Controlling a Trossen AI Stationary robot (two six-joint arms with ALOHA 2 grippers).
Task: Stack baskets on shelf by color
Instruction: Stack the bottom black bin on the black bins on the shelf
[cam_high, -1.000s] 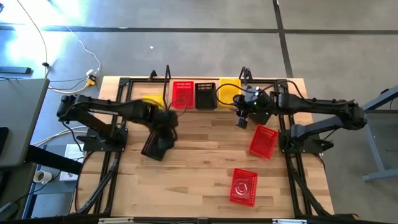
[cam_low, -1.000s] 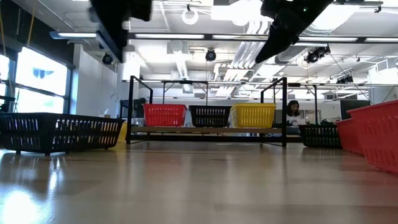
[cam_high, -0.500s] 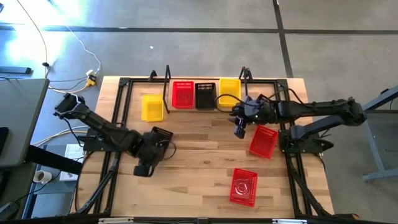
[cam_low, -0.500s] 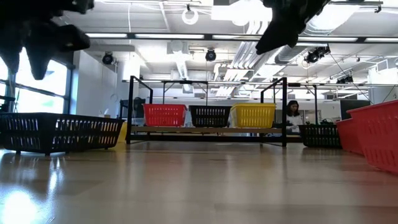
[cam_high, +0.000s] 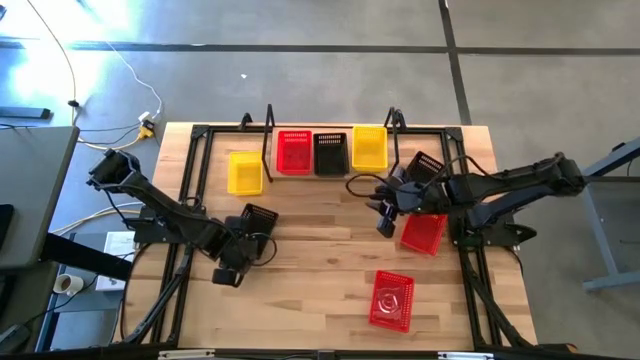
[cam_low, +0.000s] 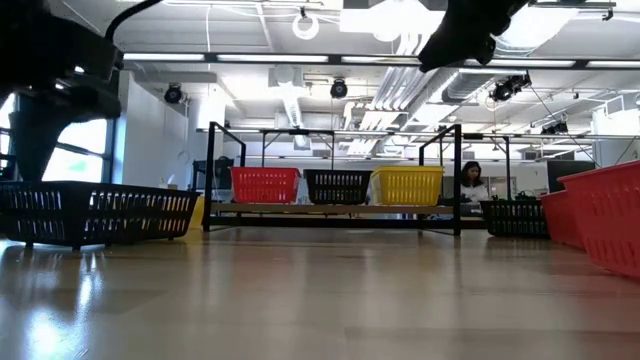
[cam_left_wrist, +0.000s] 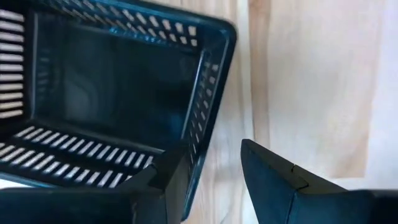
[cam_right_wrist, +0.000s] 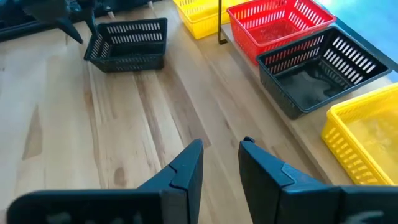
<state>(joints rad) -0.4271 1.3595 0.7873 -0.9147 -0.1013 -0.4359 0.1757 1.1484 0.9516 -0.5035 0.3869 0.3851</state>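
**Black basket at the left fingers, three baskets on the shelf**

Black mesh fills the left wrist view: the left gripper (cam_left_wrist: 208, 171) hangs right over the rim of a black basket (cam_high: 258, 218), one finger inside the near wall and the other outside it over bare wood. The fingers stand apart with that wall between them; whether they press on it I cannot tell. Beyond the outer finger the table (cam_high: 320, 260) lies bare.

On the shelf (cam_high: 330, 170) stand a red basket (cam_high: 293, 152), a second black basket (cam_high: 329, 153) and a yellow basket (cam_high: 369, 147), side by side between the wire end frames. Another yellow basket (cam_high: 245, 172) sits on the table just outside the shelf's left frame.

The right gripper (cam_high: 386, 212) hovers above the table in front of the shelf, its fingers narrowly apart and empty, with open wood below them. Just beside it lies a tilted red basket (cam_high: 423, 232); a third black basket (cam_high: 424, 166) sits past the shelf's right frame, and another red one (cam_high: 391, 299) lies well apart, toward the table's front edge.

Compared with a second ago, the left arm has swung away from the shelf and down to the black basket, uncovering the loose yellow basket. The right gripper has drawn back from the yellow basket on the shelf toward the tilted red one.
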